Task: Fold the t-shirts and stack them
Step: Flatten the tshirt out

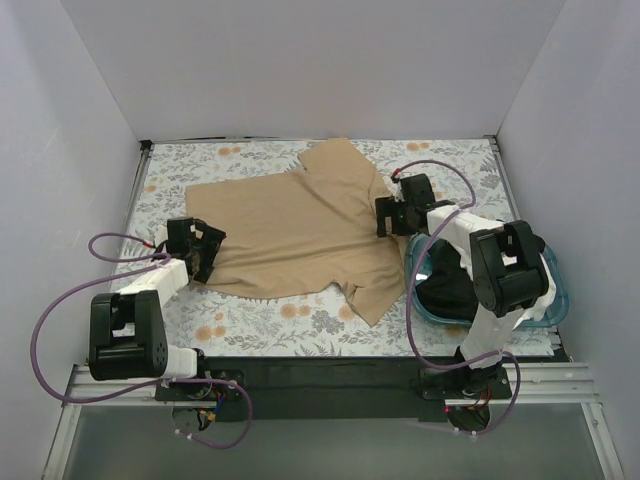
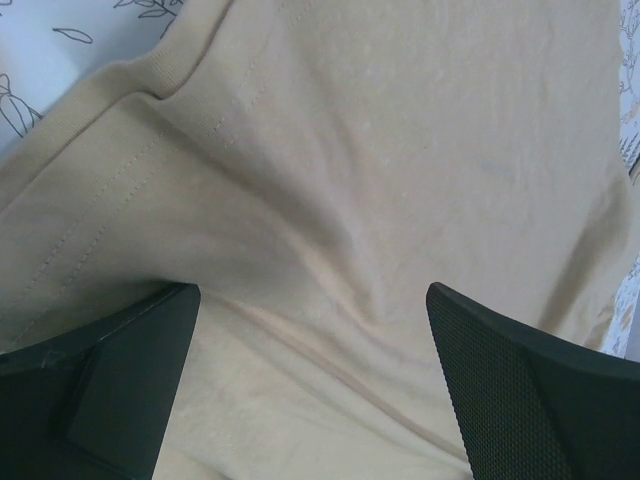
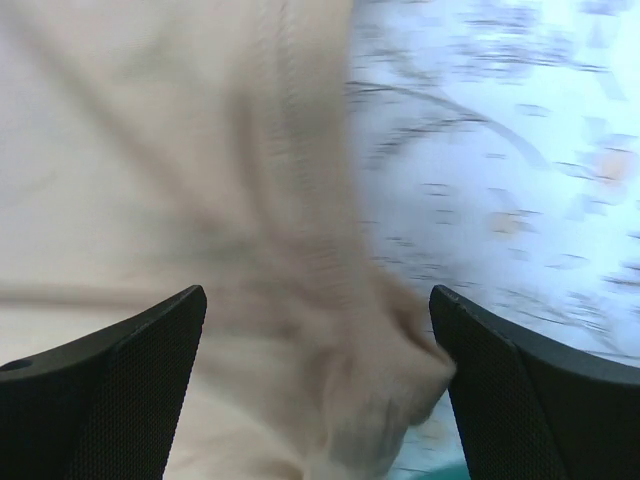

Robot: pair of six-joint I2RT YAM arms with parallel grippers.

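Tan t-shirt: spread out flat.
Your left gripper: jaws spread wide, nothing held, shirt's 9 o'clock edge.
Your right gripper: jaws spread wide, nothing held, 3 o'clock edge.

Tan t-shirt lies spread between left pincer and right pincer.

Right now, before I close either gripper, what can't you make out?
- Teal basin, top view: the right arm covers most of it. Only dark and white cloth shows; anything else inside is hidden.
- Right wrist view: blurred, so I can't tell which edge of the tan t-shirt lies under the open right gripper.
- Left wrist view: too close to tell whether the open left gripper touches the cloth.
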